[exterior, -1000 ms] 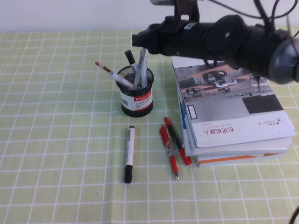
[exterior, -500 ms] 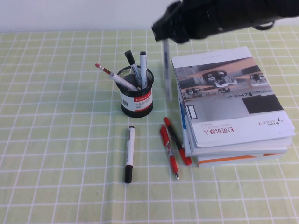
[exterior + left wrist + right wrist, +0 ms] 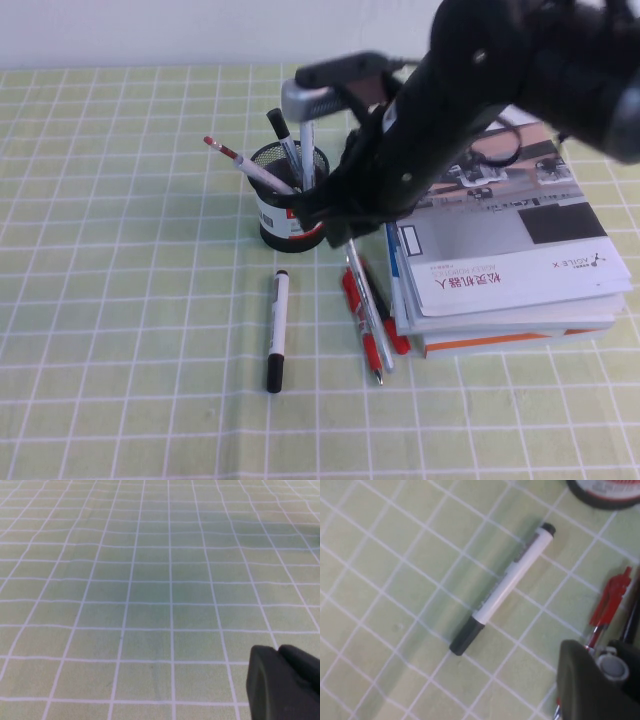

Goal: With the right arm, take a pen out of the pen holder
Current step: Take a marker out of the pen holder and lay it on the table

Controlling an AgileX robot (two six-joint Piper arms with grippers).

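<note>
The top booklet (image 3: 520, 270) of the stack at the right carries the brand "AGILE X" in small dark letters near its front corner, with a little logo beside it. Next to this stands a line of larger red Chinese characters, 松灵机器人. The pen holder (image 3: 272, 215) has a white label with a red band; its print cannot be read.
</note>
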